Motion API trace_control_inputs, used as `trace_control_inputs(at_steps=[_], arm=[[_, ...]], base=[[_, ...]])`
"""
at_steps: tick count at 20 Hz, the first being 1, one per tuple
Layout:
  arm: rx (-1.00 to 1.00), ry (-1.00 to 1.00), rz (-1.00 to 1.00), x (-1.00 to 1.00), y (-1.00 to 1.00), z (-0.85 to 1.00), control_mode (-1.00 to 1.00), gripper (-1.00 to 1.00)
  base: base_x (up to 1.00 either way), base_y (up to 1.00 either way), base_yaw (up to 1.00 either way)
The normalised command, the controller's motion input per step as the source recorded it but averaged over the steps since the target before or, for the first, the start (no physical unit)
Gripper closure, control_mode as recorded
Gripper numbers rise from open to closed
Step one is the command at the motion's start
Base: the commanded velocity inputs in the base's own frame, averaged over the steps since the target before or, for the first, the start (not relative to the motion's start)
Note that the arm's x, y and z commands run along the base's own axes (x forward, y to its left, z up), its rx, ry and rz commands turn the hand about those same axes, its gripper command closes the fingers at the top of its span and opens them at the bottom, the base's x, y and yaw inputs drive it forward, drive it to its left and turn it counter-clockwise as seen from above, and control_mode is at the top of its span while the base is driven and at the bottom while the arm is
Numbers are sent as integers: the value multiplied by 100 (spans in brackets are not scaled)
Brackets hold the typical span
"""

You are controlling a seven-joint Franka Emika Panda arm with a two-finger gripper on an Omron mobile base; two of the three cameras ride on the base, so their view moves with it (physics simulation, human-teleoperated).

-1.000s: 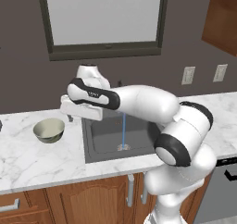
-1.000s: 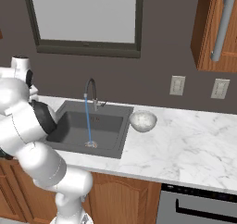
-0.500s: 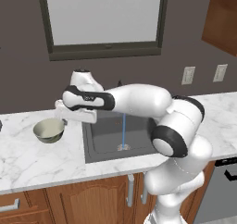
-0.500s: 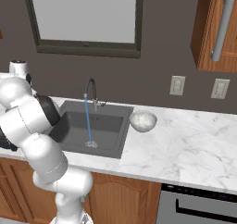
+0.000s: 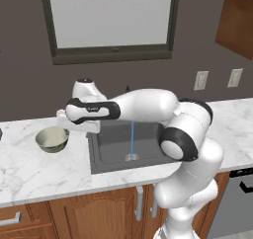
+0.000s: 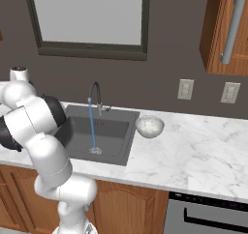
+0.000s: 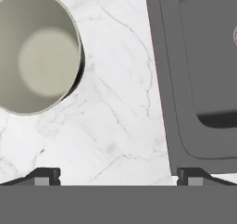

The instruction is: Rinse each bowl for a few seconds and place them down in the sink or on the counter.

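The olive-beige bowl [image 5: 51,139] stands upright on the white marble counter [image 5: 44,171], left of the sink [image 5: 116,151]. In the hand view the bowl [image 7: 34,52] lies at the upper left, with the sink's rim [image 7: 162,79] to the right. My gripper [image 7: 118,177] is open and holds nothing. It hovers over bare counter [image 7: 115,107] between bowl and sink. From the left base view the gripper [image 5: 74,129] hangs just right of the bowl. The marbled whitish bowl [image 6: 149,126] rests on the counter right of the sink [image 6: 109,131]. Water [image 6: 91,124] runs from the faucet [image 6: 95,95].
A dark-framed window [image 5: 111,20] sits above the sink, with wall outlets [image 6: 185,89] to the right. An upper wooden cabinet [image 6: 227,30] hangs at the right. Brown cabinet doors [image 5: 94,216] and a dishwasher front [image 6: 208,213] lie below the counter.
The arm has swung left and slightly down, carrying the open gripper from the sink's left edge toward the olive-beige bowl. Both bowls stay where they were and the water keeps running.
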Motion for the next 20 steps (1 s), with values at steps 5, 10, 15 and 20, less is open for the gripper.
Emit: trace_control_inputs(at_steps=[5,10,15,20], arm=[[0,-7,0,11,14,-8,-100,-100],[0,-2,0,12,16,-7,-100,-100],[0,-1,0,17,16,-10,-100,-100],[0,0,0,18,12,-11,-100,-100]], base=[[0,0,0],[0,0,0],[0,0,0],[0,0,0]])
